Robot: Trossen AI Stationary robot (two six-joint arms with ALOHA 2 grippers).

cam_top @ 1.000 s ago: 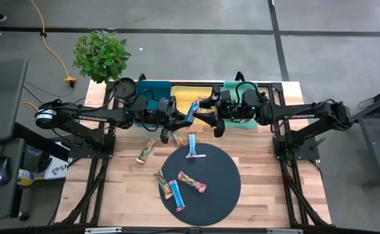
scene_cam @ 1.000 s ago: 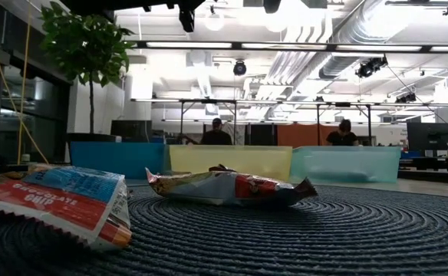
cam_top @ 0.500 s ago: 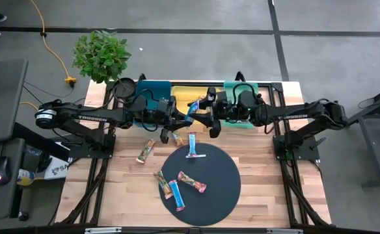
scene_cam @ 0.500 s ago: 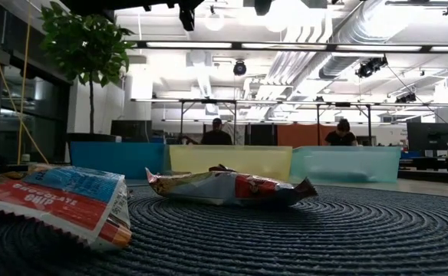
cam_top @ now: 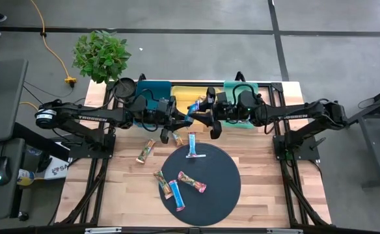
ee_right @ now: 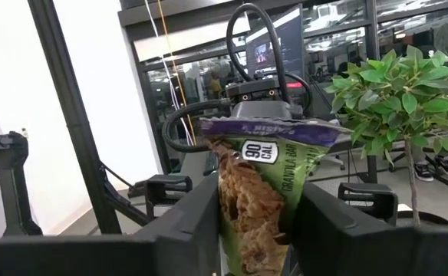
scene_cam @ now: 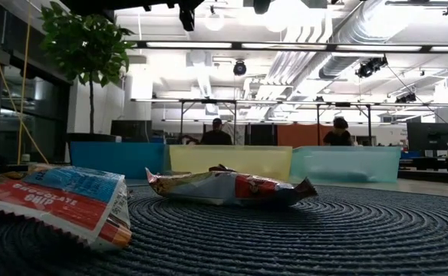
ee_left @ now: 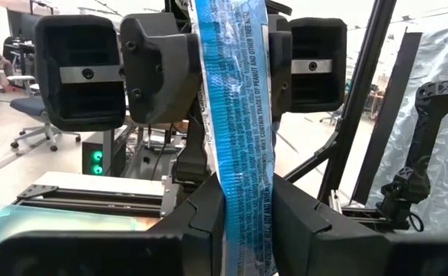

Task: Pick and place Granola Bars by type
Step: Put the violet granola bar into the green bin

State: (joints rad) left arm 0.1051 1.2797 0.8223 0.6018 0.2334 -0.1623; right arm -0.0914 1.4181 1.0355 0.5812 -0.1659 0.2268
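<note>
Both grippers meet over the near edge of the yellow tray (cam_top: 200, 91). My left gripper (cam_top: 182, 117) (ee_left: 247, 211) is shut on a blue granola bar (cam_top: 191, 111) (ee_left: 235, 115). Facing it, my right gripper (cam_top: 203, 108) (ee_right: 258, 226) is closing on the same bar, green-purple on this side. Other bars lie flat: two tan ones (cam_top: 146, 151) (cam_top: 175, 138) on the wood, a blue one (cam_top: 192, 144) across the edge of the mat, and three more (cam_top: 159, 177) (cam_top: 175, 194) (cam_top: 192, 182) on it. The low view shows two of them (scene_cam: 55, 201) (scene_cam: 228, 187) close up. My left gripper pinches the blue bar's lower stretch (ee_left: 243, 195) between its two fingers (ee_left: 205, 218), coming level from the table's left. The bar is lifted clear and sticks out past the fingertips toward the right gripper. My right gripper is closing its two fingers (ee_right: 197, 226) on the same bar, coming level from the table's right. The bar is lifted clear, and its purple crimped end (ee_right: 266, 126) stands beyond the fingertips.
A round dark woven mat (cam_top: 222, 188) covers the table's near middle. Teal (cam_top: 152, 88), yellow and green (cam_top: 232, 86) trays stand in a row along the far edge. A potted plant (cam_top: 101, 56) stands beyond the far left corner. People sit far back in the room (scene_cam: 216, 132).
My right gripper has moved toward the table's left, closing on the left gripper and the blue bar, then stopped. The left gripper and the bars on the table have kept still.
</note>
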